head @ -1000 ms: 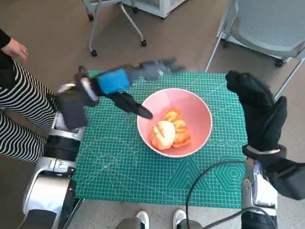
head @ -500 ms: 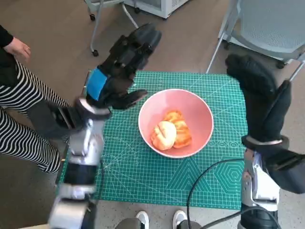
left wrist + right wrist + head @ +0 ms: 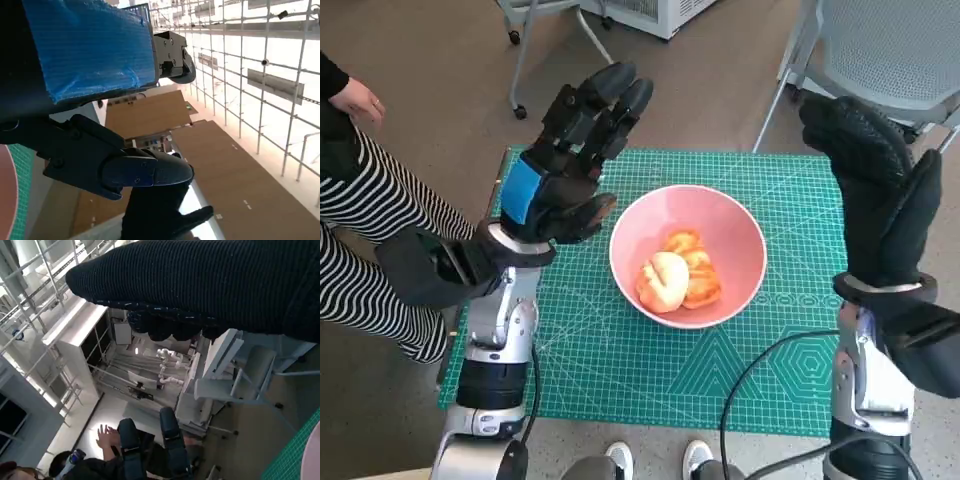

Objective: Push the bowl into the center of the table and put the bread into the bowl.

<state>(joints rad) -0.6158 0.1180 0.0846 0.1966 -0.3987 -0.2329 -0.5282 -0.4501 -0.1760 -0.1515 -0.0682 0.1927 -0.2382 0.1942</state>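
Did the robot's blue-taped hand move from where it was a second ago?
Yes. The black left hand with blue tape swung from reaching sideways high above the rim of the pink bowl to standing upright, fingers pointing past the far edge of the green cutting mat.

- We've got a pink bowl (image 3: 687,256) with golden-orange bread (image 3: 677,276) in it
- Green mat (image 3: 620,370) with a pale grid
- Person's trousers (image 3: 370,245) are black-and-white striped
- Blue tape on the black left hand (image 3: 565,165)
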